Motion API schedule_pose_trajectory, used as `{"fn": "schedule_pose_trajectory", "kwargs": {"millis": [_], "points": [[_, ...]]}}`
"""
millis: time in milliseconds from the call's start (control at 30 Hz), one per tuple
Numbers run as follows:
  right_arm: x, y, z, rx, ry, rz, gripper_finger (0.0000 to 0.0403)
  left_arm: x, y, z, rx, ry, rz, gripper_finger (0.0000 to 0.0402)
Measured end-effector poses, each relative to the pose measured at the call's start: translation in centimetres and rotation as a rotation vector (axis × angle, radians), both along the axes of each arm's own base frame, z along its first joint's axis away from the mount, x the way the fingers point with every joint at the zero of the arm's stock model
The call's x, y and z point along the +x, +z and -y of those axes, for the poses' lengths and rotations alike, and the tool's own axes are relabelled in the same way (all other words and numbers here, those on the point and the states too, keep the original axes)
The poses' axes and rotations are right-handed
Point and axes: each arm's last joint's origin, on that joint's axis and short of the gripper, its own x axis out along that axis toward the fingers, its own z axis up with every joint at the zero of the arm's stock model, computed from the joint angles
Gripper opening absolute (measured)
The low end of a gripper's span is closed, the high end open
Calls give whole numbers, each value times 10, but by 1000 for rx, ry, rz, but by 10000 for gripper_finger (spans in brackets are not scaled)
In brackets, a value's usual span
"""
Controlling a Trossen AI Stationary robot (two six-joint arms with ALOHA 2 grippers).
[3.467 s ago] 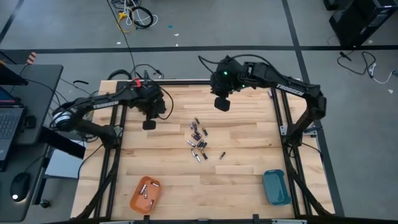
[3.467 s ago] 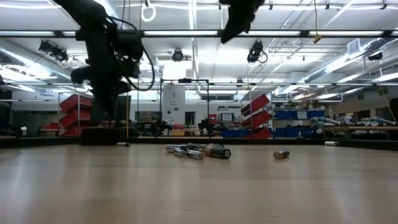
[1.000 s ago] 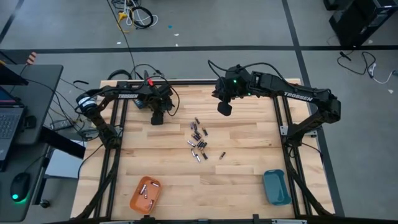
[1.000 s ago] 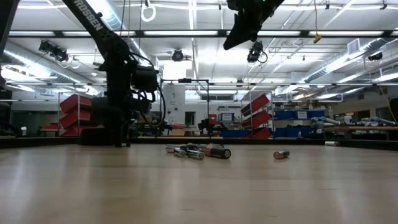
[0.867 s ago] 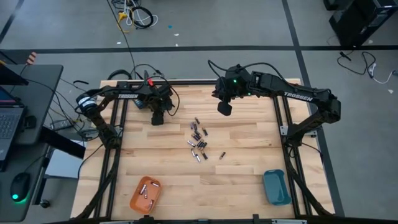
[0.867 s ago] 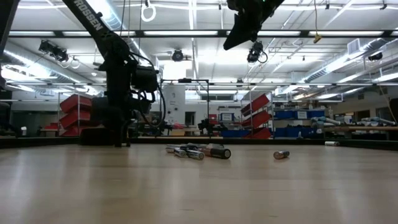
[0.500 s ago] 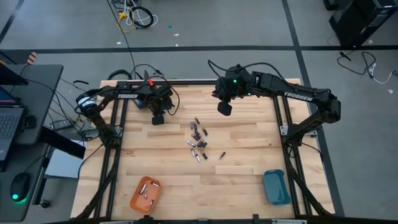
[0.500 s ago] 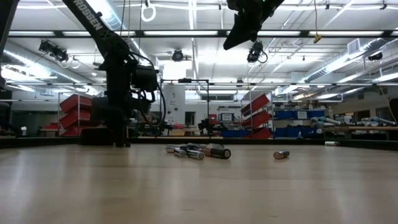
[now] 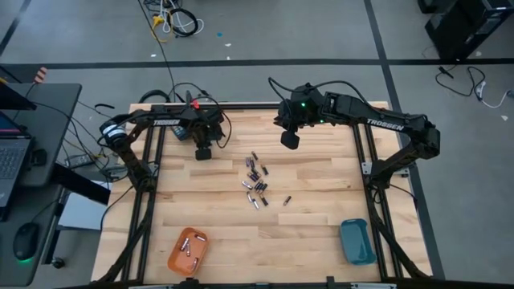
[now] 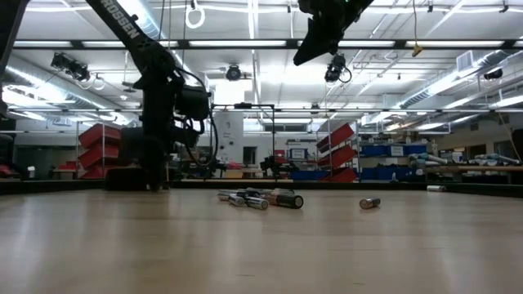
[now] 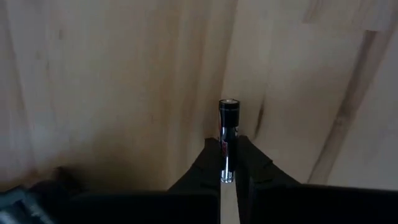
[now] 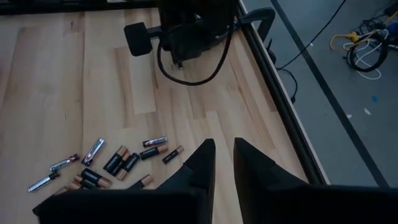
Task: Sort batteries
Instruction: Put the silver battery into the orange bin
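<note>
I find one battery (image 11: 228,138) clamped between the left gripper's (image 11: 228,177) jaws, which are closed on its lower half; its black end points away from the wrist, over bare wood. From above, that left gripper (image 9: 204,151) sits low at the counter's (image 9: 321,217) far left part, apart from the main pile.

The loose batteries (image 9: 256,181) lie in a scatter near the counter's middle, most touching or just beside one another, with one cell (image 9: 286,200) lying a little off to the right of the group. In the low view the pile (image 10: 260,198) rests flat on the wood, and the lone cell (image 10: 369,202) lies apart from it.

An orange tray (image 9: 188,250) at the near left edge holds several batteries (image 9: 191,244). A teal tray (image 9: 356,241) sits at the near right edge; I cannot tell its contents.

The right gripper (image 9: 289,140) hangs above the far middle of the counter, raised well clear of the wood. Its jaws stand slightly apart with nothing between them, as my right wrist view shows (image 12: 222,160).

A laptop (image 9: 10,152) rests on a desk left of the rig.
</note>
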Motion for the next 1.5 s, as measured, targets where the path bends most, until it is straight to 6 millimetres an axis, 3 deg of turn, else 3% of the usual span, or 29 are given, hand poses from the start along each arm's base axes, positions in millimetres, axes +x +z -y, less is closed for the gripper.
{"fn": "schedule_pose_trajectory", "kwargs": {"millis": [267, 433, 633, 833, 1000, 1200, 1333, 1500], "points": [[-3, -3, 0, 11, -3, -34, 47, 3, 32, 0, -4, -35, 93, 4], [-7, -6, 2, 37, -23, -77, 45, -13, 69, 24, -123, -19, 135, 4], [-8, -7, 4, 48, -37, -82, 47, -34, 115, 98, -394, 47, 222, 3], [-7, -6, 4, 44, -38, -70, 44, -41, 141, 183, -467, -50, 301, 3], [-6, -4, 5, 38, -37, -51, 44, -40, 143, 241, -470, -105, 340, 3], [-5, -4, 5, 36, -37, -43, 44, -44, 126, 295, -486, -120, 216, 3], [-5, -4, 4, 37, -38, -42, 44, -41, 115, 321, -520, -54, 183, 4], [-5, -4, 4, 36, -37, -41, 44, -35, 103, 337, -501, 34, 175, 22]]}}
